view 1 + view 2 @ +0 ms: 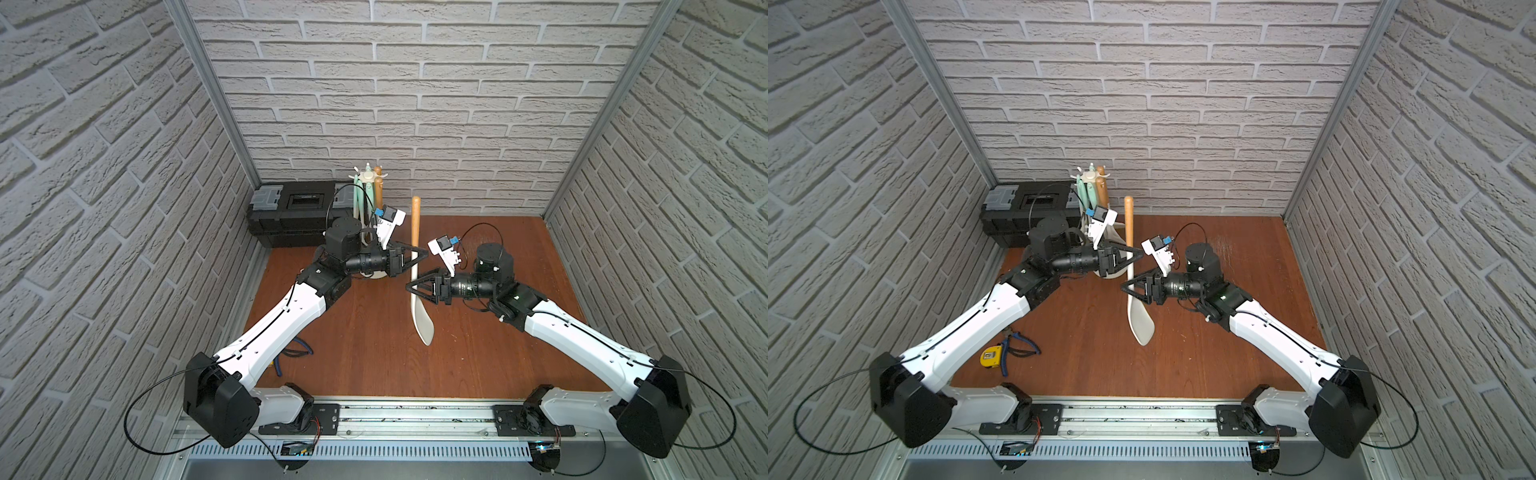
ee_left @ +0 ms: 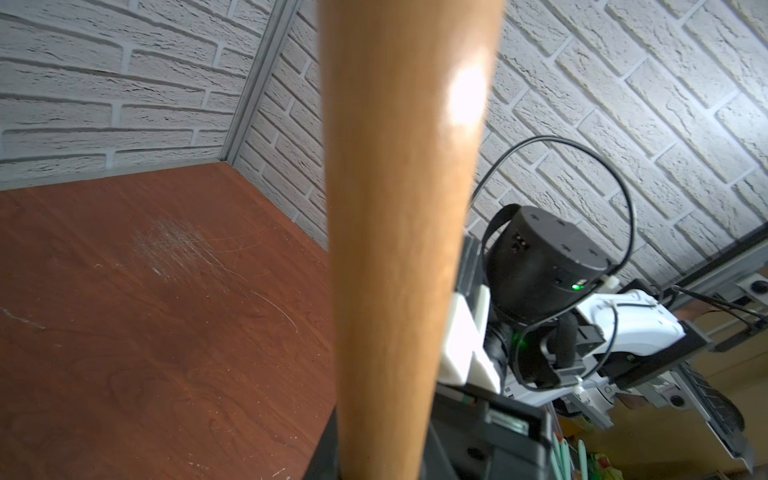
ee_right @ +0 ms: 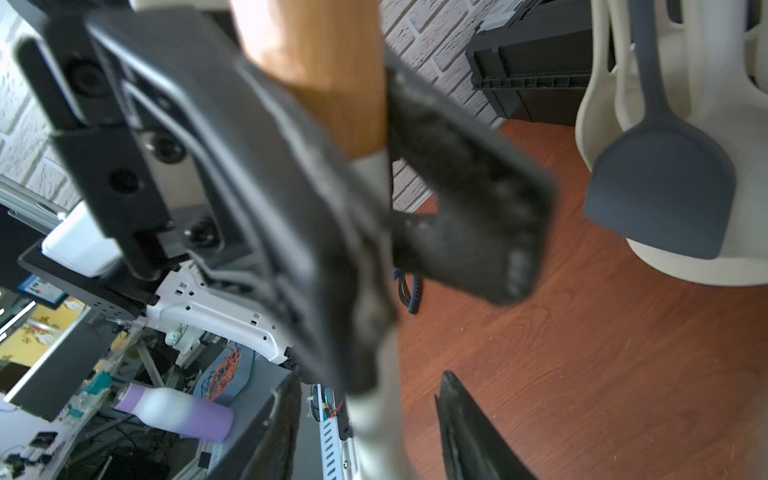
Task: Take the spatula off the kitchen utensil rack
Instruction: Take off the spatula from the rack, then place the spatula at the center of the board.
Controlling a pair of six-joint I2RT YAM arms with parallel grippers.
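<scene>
Our left gripper (image 1: 419,254) clamps the spatula (image 1: 415,232), round wooden handle, smooth white blade; right gripper (image 1: 413,287) gapes around its neck. Scratched red-brown tabletop (image 1: 374,365), whitish brick-textured walls (image 1: 415,104).

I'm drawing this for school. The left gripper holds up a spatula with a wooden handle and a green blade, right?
Not quite: the blade is white, not green, as both top views show. The rest is right: the left gripper is shut on the spatula, which has a wooden handle.
</scene>
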